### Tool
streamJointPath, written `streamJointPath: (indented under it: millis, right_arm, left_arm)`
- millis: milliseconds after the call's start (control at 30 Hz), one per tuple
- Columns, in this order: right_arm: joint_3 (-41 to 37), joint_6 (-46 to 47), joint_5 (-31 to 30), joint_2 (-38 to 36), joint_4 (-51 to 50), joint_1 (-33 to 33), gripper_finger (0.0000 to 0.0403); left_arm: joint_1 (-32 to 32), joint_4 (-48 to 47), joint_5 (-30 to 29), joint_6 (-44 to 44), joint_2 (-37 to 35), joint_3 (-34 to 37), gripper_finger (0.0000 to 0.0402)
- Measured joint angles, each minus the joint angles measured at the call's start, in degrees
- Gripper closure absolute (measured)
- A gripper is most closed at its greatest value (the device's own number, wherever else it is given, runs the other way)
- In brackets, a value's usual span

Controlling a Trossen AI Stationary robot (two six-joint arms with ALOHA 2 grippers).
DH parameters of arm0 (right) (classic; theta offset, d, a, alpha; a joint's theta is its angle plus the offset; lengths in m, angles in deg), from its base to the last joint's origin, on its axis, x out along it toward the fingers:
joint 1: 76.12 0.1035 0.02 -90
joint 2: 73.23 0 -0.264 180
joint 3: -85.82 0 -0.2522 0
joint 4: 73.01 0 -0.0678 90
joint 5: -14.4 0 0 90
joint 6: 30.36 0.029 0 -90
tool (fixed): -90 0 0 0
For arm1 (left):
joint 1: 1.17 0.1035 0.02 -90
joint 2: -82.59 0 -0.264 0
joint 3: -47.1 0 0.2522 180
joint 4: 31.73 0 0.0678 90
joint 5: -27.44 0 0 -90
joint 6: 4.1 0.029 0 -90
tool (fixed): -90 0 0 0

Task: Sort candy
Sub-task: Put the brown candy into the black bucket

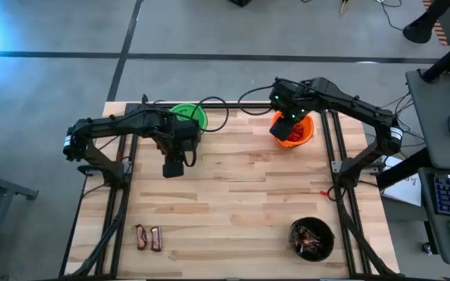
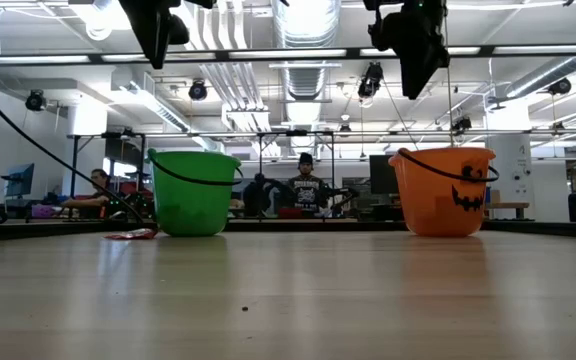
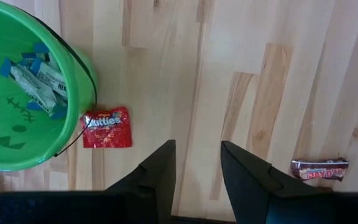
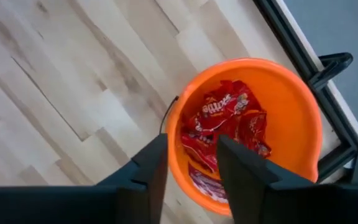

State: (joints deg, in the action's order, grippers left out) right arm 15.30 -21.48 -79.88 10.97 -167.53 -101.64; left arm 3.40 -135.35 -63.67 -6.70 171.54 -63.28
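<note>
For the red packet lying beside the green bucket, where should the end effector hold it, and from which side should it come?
The red packet lies flat on the table, close to the green bucket. Probably best to come straight down from above and pinch across its middle, with the fingers closing along the bucket wall, so neither finger has to fit between packet and bucket.

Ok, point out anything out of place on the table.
One flat red Skittles packet lies on the wood beside the round green bucket, which holds blue-and-white bars; the other red packets are in the round orange bucket.
</note>
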Motion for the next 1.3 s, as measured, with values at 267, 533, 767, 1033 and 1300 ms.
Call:
streamJointPath:
  millis: [267,533,767,1033,1300]
  right_arm:
    - [0.00,2.60,7.01,-0.13,0.67,0.06,0.0221]
    - [0.00,3.61,15.87,-0.20,8.91,5.14,0.0218]
    - [-0.09,2.62,15.81,0.26,11.70,10.43,0.0218]
    - [-0.11,2.46,11.70,0.37,12.18,11.02,0.0218]
    - [-0.11,3.36,10.04,0.37,12.28,10.99,0.0218]
  left_arm:
    - [-0.01,-0.09,0.01,-0.18,-0.44,0.00,0.0293]
    - [-1.08,-0.09,0.07,-6.29,-6.99,2.53,0.0293]
    - [-5.29,0.83,5.60,-19.65,-16.96,13.63,0.0293]
    - [-16.52,10.30,7.02,-36.81,-23.64,22.06,0.0293]
    - [-29.86,15.71,5.78,-52.33,-22.96,27.02,0.0293]
